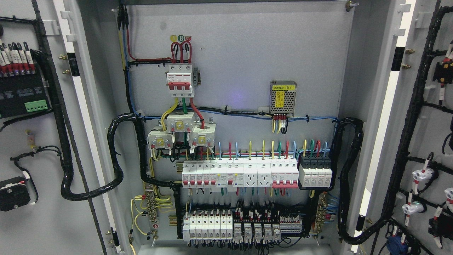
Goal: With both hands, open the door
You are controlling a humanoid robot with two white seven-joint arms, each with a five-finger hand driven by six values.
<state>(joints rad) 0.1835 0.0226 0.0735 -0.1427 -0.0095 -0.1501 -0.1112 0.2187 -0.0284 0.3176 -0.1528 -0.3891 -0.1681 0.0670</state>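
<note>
Both doors of the grey electrical cabinet stand wide open. The left door [39,148] swings out at the picture's left, its inner face carrying black modules and a thick cable loom. At the far right hangs the right door [424,117], also showing its inner side with wiring and white connectors. Between them the back panel [240,53] is fully exposed. Neither of my hands nor any arm shows in the head view.
Inside the cabinet sit a red-handled main breaker [180,79], a row of white breakers [240,173], a lower terminal row [240,226] and a small meshed power supply [282,97]. Black corrugated cable looms [116,166] run from the panel to each door.
</note>
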